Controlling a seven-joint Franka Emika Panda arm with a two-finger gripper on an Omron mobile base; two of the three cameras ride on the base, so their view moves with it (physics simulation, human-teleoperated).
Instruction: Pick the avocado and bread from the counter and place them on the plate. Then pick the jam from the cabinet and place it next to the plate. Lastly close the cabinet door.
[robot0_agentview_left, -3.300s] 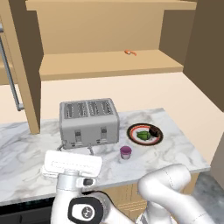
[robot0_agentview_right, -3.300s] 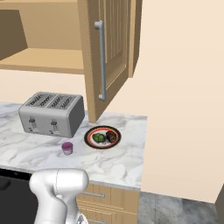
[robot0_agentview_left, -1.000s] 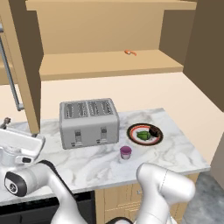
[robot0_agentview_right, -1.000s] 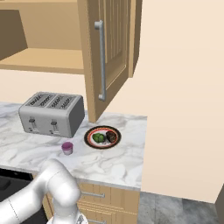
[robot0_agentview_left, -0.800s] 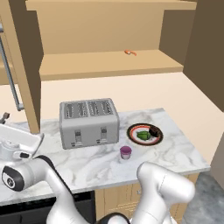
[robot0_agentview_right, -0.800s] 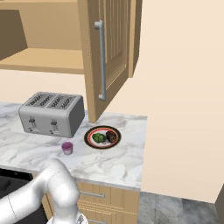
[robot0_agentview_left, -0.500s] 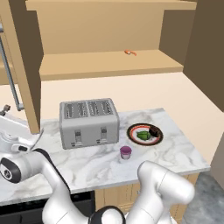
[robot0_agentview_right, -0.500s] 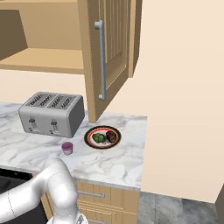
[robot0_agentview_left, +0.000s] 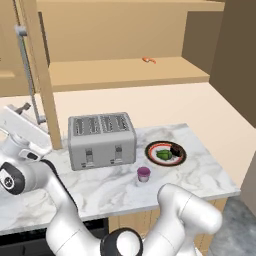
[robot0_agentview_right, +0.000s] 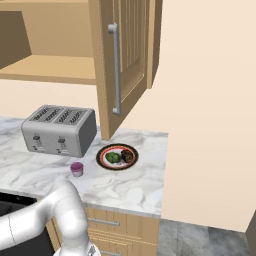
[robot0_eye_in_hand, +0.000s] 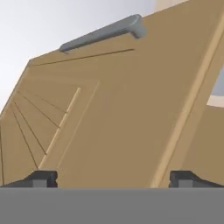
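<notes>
The plate (robot0_agentview_left: 165, 152) (robot0_agentview_right: 117, 156) sits on the marble counter (robot0_agentview_left: 200, 170) with the green avocado (robot0_agentview_left: 163, 155) (robot0_agentview_right: 112, 157) and the brown bread (robot0_agentview_left: 175, 150) (robot0_agentview_right: 127, 156) on it. Just in front of the plate stands the purple jam (robot0_agentview_left: 143, 174) (robot0_agentview_right: 76, 169). The cabinet (robot0_agentview_left: 125, 75) is open. My gripper (robot0_agentview_left: 31, 114) is at the far left, close to the left door (robot0_agentview_left: 37, 75) below its handle (robot0_agentview_left: 22, 75). It is open and holds nothing. In the hand view the gripper (robot0_eye_in_hand: 113, 179) faces the door panel (robot0_eye_in_hand: 109, 113) from very near.
A silver toaster (robot0_agentview_left: 101, 140) (robot0_agentview_right: 59, 130) stands left of the plate. A tiny orange item (robot0_agentview_left: 148, 60) lies on the cabinet shelf. The right cabinet door (robot0_agentview_right: 122, 65) hangs open over the counter, its handle (robot0_agentview_right: 116, 70) facing outward.
My arm has swung left and risen from counter height up to the left cabinet door. Plate, jam and toaster have stayed put.
</notes>
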